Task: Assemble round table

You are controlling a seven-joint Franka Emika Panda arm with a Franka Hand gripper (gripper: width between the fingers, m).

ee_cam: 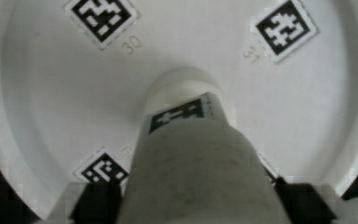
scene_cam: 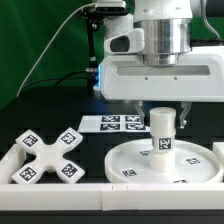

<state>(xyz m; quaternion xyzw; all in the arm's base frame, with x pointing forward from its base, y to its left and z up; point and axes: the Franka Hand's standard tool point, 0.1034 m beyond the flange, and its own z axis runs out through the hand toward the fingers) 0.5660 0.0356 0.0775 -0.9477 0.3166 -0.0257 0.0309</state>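
The short thick cylinder post (scene_cam: 163,136) stands upright in the middle of the large flat round disc (scene_cam: 128,160), which lies on the black table. My gripper (scene_cam: 164,112) comes straight down over the post's top, with a finger on each side. In the wrist view the post (ee_cam: 190,140) fills the middle and the black fingers (ee_cam: 101,200) press against both its sides, so the gripper is shut on it. The disc (ee_cam: 51,100) spreads beneath with its tags. The X-shaped cross base (scene_cam: 48,155) lies flat and apart, toward the exterior view's left.
The marker board (scene_cam: 112,123) lies flat behind the disc. White square-section border rails run along the front (scene_cam: 60,190) and at the exterior view's right (scene_cam: 216,150). A green backdrop and cables stand behind the arm.
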